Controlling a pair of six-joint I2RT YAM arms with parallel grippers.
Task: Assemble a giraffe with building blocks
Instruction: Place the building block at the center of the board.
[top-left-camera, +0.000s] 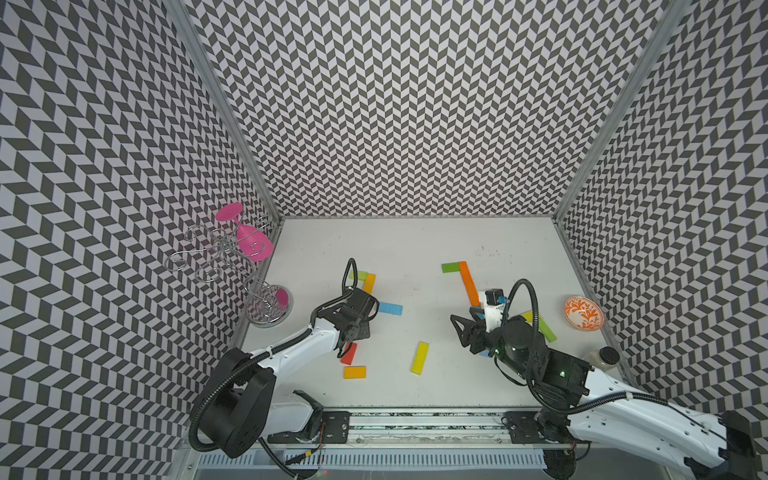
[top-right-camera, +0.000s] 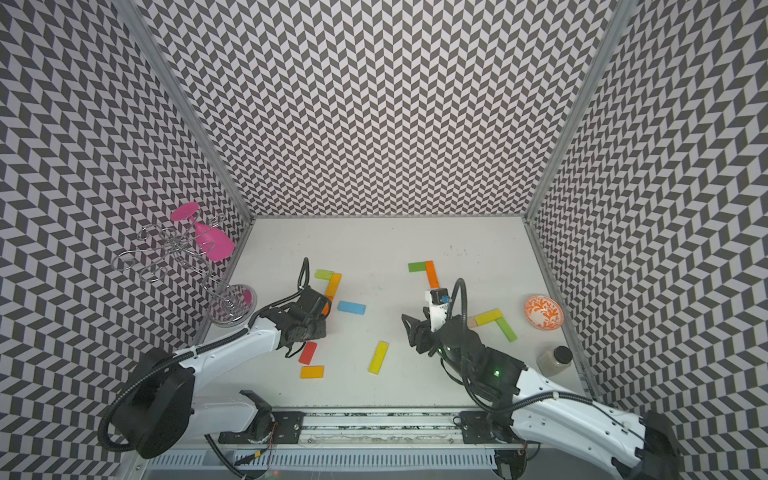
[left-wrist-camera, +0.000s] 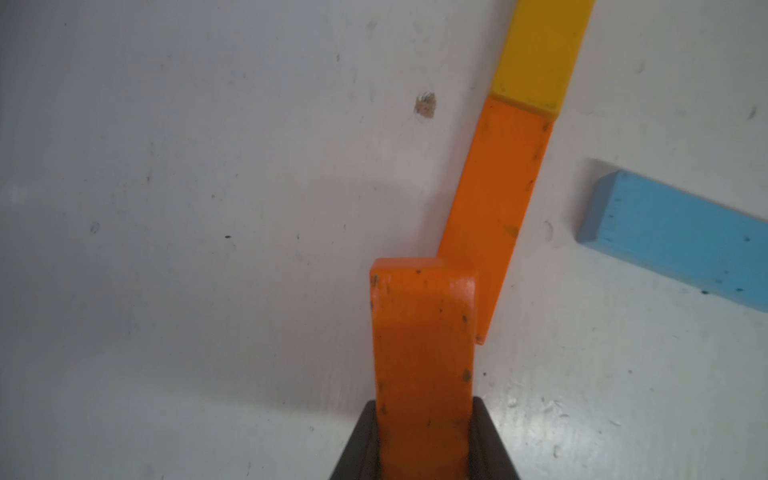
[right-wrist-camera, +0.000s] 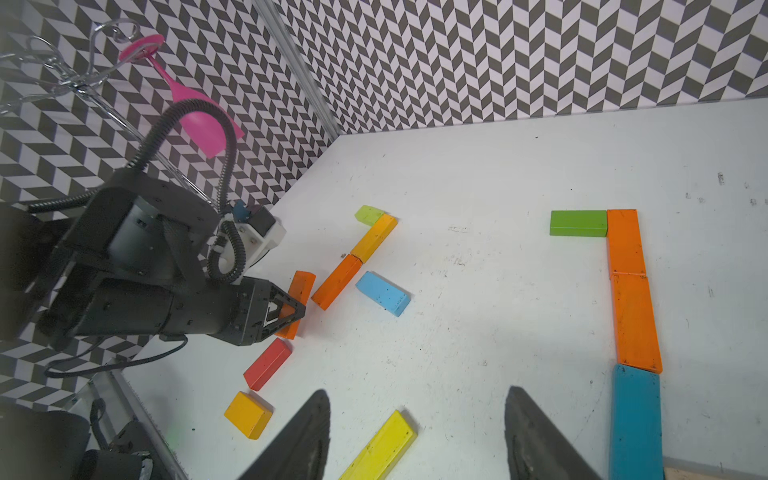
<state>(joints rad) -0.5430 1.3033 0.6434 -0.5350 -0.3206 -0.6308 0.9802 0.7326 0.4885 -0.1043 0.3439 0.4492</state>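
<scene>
My left gripper (left-wrist-camera: 424, 436) is shut on an orange block (left-wrist-camera: 424, 353), held roughly level close beside the near end of a flat orange block (left-wrist-camera: 494, 199). That flat block continues a row with a yellow-orange block (right-wrist-camera: 374, 237) and a lime block (right-wrist-camera: 368, 214). A light blue block (top-left-camera: 390, 308) lies just right of the row. A second row stands at the right: green block (top-left-camera: 451, 267), orange blocks (top-left-camera: 468, 282), blue block (right-wrist-camera: 636, 419). My right gripper (right-wrist-camera: 419, 436) hangs open above a loose yellow block (top-left-camera: 420, 357), holding nothing.
A red block (top-left-camera: 349, 352) and a yellow-orange block (top-left-camera: 354, 372) lie near the left arm. Yellow (top-right-camera: 488, 317) and green (top-right-camera: 508, 328) blocks lie behind the right arm. An orange-patterned bowl (top-left-camera: 583, 313) and a jar (top-left-camera: 604, 358) stand at the right wall; a wire rack (top-left-camera: 270, 307) with a pink glass (top-left-camera: 249, 241) stands at the left.
</scene>
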